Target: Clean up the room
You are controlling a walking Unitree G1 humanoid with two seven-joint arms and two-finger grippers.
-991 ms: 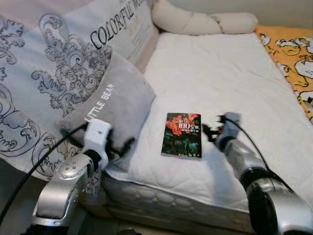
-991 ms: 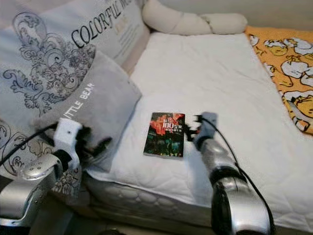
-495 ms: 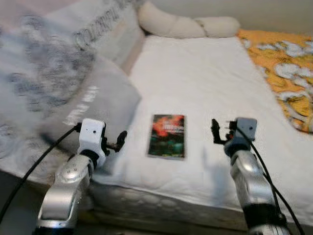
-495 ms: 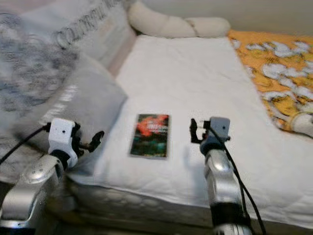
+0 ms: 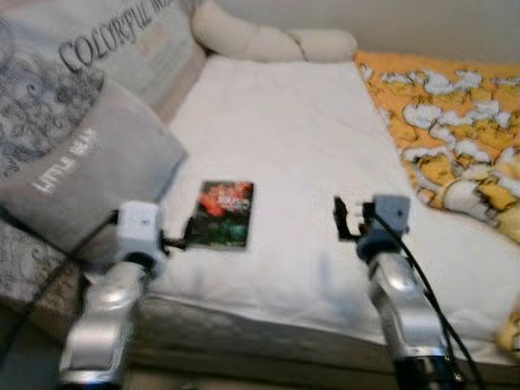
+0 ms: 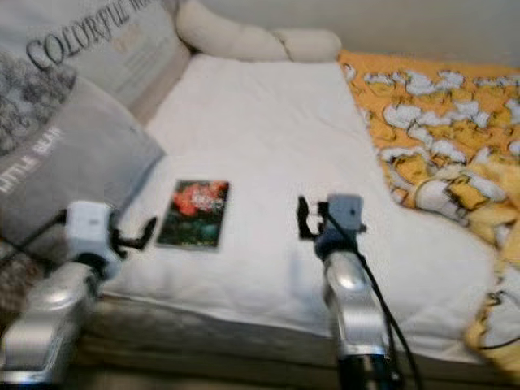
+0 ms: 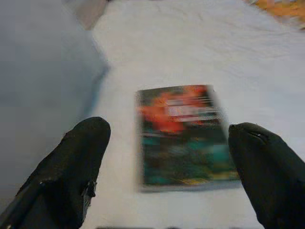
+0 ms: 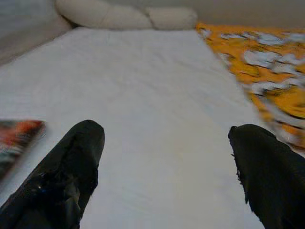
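Note:
A dark paperback book (image 5: 222, 214) with a red and green cover lies flat on the white mattress (image 5: 292, 138), near its front edge. My left gripper (image 5: 188, 231) is open just at the book's near left corner. In the left wrist view the book (image 7: 183, 133) lies ahead between the two spread black fingers (image 7: 71, 171). My right gripper (image 5: 341, 219) hovers open over bare mattress, well to the right of the book. The right wrist view has a corner of the book (image 8: 14, 138) beside one finger (image 8: 66, 171).
A grey "LITTLE BEAR" pillow (image 5: 81, 175) leans at the left, against a large patterned cushion (image 5: 106, 49). A cream bolster (image 5: 268, 41) lies along the far end. A rumpled orange patterned blanket (image 5: 439, 122) covers the right side. The mattress edge runs close in front.
The whole view has swung right, bringing more of the orange blanket in. My left gripper has closed in on the book's left corner. The right gripper now stands farther from the book.

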